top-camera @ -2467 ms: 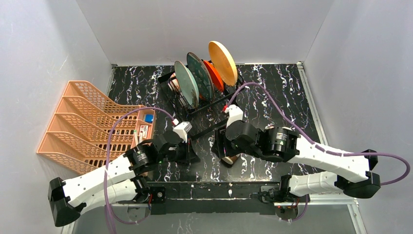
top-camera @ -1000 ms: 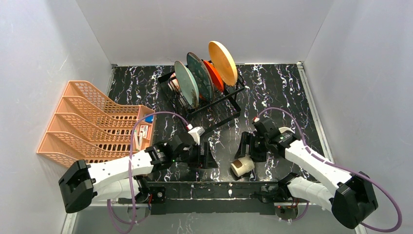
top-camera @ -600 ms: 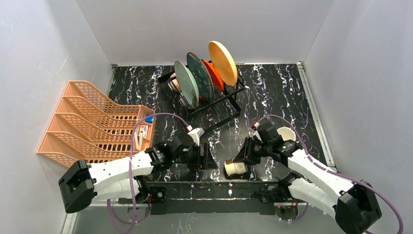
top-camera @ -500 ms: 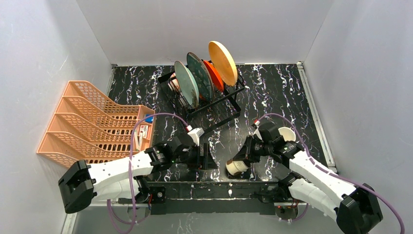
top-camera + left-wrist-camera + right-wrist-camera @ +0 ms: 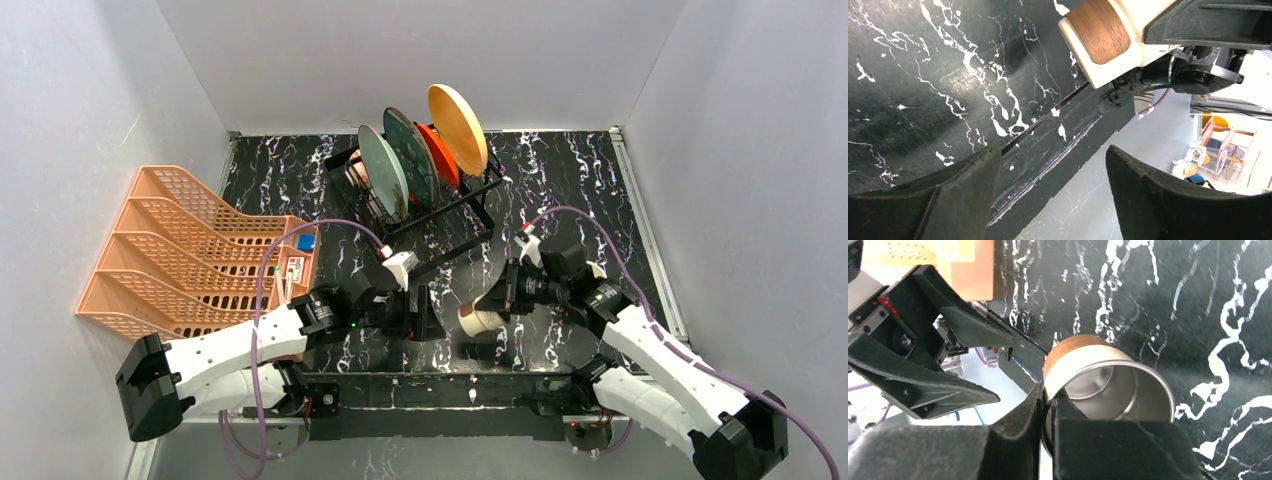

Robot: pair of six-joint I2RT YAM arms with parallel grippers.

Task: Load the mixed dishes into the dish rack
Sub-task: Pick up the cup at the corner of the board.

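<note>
Found the cream-walled, steel-lined cup with a wood-brown base [image 5: 481, 320] pinched by its rim in the right jaws, one inside the mouth and one outside. Saw it tipped on its side, base turned toward the left jaws. Placed it well apart from the black thin-wire dish rack [image 5: 455, 205], on the rack's near side and a little right of its near corner. Judged it apparently clear of the black white-veined marble surface [image 5: 570, 190], with a shadow lying beneath it. Noted the left jaws spread wide and holding nothing, well above the surface by its front edge. Placed them also on the rack's near side, close to the cup's base but apart from it. Counted four plates upright in the rack's slots: a grey-green round plate [image 5: 383, 172] at the left end, then a dark green patterned plate [image 5: 412, 155], a red-orange plate [image 5: 440, 155] mostly hidden, and a large yellow plate [image 5: 458, 115] at the right end. Glimpsed a pinkish object [image 5: 356, 172] low behind the grey-green plate, too hidden to name. Noted the orange plastic lattice tiered rack [image 5: 190, 250] well to the left of the dish rack, against the side wall.
</note>
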